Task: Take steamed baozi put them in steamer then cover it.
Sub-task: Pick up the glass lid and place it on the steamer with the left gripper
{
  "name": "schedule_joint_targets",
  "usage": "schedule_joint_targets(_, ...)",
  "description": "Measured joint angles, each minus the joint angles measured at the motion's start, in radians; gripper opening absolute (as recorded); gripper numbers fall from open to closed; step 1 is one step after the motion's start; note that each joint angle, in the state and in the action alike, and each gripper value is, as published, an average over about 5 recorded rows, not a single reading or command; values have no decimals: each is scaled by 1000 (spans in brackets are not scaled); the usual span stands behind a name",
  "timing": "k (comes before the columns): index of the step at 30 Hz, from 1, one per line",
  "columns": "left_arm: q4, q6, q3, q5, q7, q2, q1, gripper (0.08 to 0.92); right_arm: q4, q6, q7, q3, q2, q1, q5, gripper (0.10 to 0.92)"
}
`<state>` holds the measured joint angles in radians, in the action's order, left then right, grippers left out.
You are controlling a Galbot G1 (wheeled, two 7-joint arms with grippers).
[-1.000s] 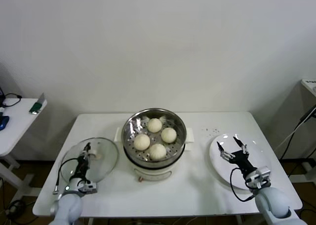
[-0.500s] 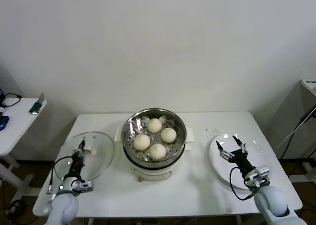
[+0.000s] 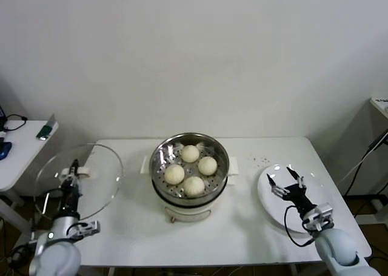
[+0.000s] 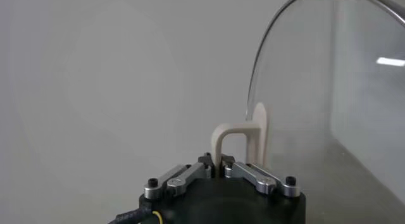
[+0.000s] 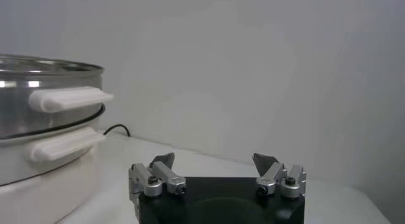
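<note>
Several cream-white steamed baozi (image 3: 193, 170) lie on the perforated tray of the shiny steamer (image 3: 190, 169) at the table's middle. My left gripper (image 3: 73, 168) is shut on the cream handle (image 4: 238, 142) of the clear glass cover (image 3: 79, 182), which is lifted off the table and held roughly level at the far left, well apart from the steamer. In the left wrist view the cover (image 4: 342, 99) shows beside the handle. My right gripper (image 3: 285, 182) stands open and empty over the white plate (image 3: 271, 202); its wrist view shows the gripper (image 5: 214, 166) with the jaws wide apart.
The steamer's white side handles (image 5: 69, 99) show in the right wrist view. A side table (image 3: 18, 148) with small items stands at the far left, close to the raised cover. The white table (image 3: 242, 227) ends just before my arms.
My left gripper closed on the cover's handle, then lifted the cover off the table and swung it leftward, keeping it roughly level. The right arm barely moved.
</note>
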<state>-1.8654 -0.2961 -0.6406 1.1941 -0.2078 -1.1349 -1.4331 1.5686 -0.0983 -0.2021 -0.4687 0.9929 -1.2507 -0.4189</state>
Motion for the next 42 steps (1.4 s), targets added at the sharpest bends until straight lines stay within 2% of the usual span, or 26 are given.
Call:
schedule_joint_targets(10, -205, -170, 89, -52, 105, 131, -4, 149, -24, -7, -15, 8, 2, 13, 13, 823)
schedule_joint_targets(16, -249, -266, 216, -55, 184, 198, 72, 149, -52, -9, -23, 21, 14, 37, 24, 823)
schedule_joint_targets(21, -256, -340, 339, -47, 253, 209, 166, 149, -77, -10, -26, 34, 28, 59, 37, 823)
schedule_joint_targets(29, -234, -417, 527, 6, 351, 151, 324, 149, -104, -10, -28, 47, 40, 92, 52, 823)
schedule_joint_targets(42, -117, -441, 720, 153, 453, -34, 475, 149, -135, -18, -30, 32, 50, 111, 68, 823)
